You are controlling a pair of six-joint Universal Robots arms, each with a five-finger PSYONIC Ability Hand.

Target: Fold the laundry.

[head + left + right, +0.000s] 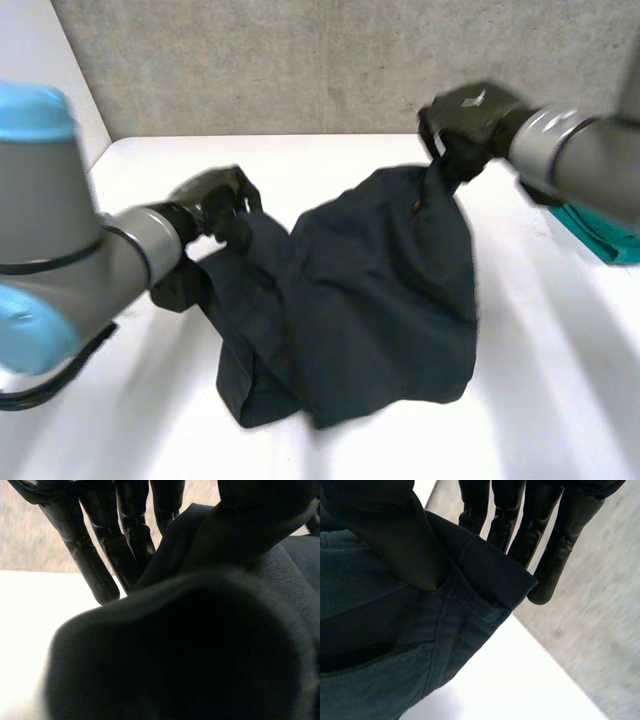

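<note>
1. Your dark blue garment (380,300) is over the middle of the white worktop (560,380), stretched between the two hands, and its lower part hangs loose toward the near edge.
2. Your left robot hand (215,205) grasps the garment's left edge. In the left wrist view, a fold of cloth runs between its straight fingers (95,565) and the thumb.
3. Your right robot hand (465,125) grasps the garment's top right corner, raised toward the far edge. In the right wrist view, the thumb (385,535) presses a stitched hem against the fingers (555,555).
4. A teal object (600,235) sits at the worktop's right edge, apart from the garment.
</note>
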